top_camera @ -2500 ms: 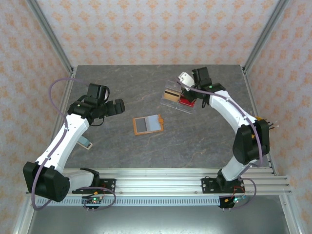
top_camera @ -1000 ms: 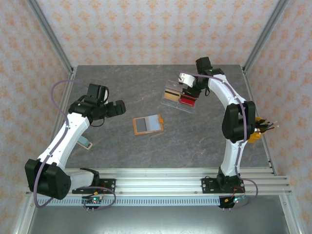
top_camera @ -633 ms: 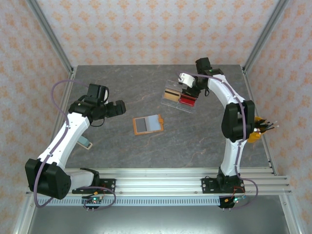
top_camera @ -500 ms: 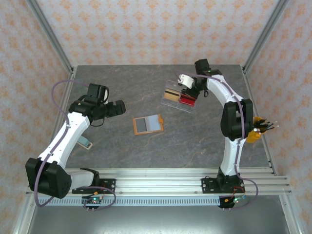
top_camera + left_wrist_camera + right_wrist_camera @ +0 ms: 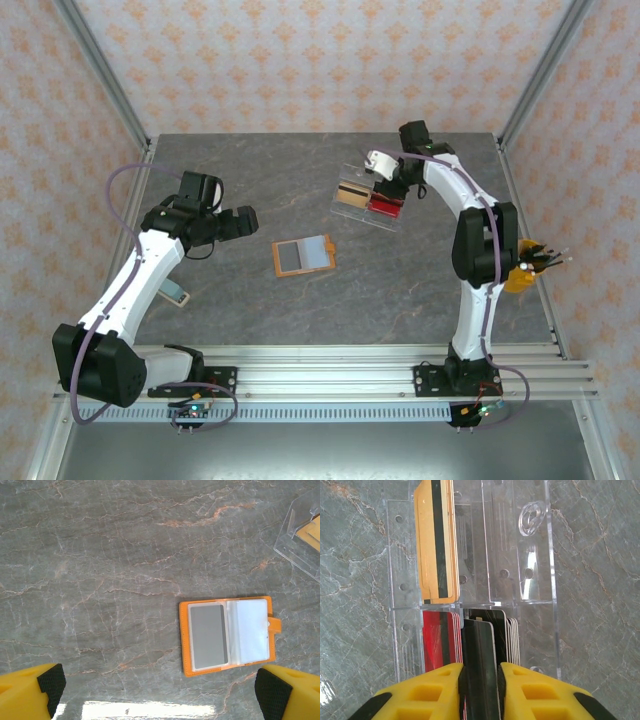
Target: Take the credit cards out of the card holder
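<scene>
1. Top external view is showing the left arm bending at the elbow. The left gripper (image 5: 240,221) is hanging above the counter (image 5: 400,290), to the left of the card holder (image 5: 303,256) and apart from it.
2. The card holder is lying open and flat near the middle of the counter. In the left wrist view a grey credit card (image 5: 207,636) is sitting in its left pocket, and the right pocket is looking pale behind clear plastic.
3. The left jaws are standing wide, with nothing between them.
4. The right arm is stretching far forward, with its wrist tilting down over the clear case (image 5: 365,200) on the far part of the counter.
5. In the right wrist view the right gripper (image 5: 480,675) is pointing into the case. Its jaws are opening narrowly around a dark card (image 5: 480,645). This card is standing on edge just beside the red cards (image 5: 440,640), and the tan cards (image 5: 436,540) are filling the compartment beyond.
</scene>
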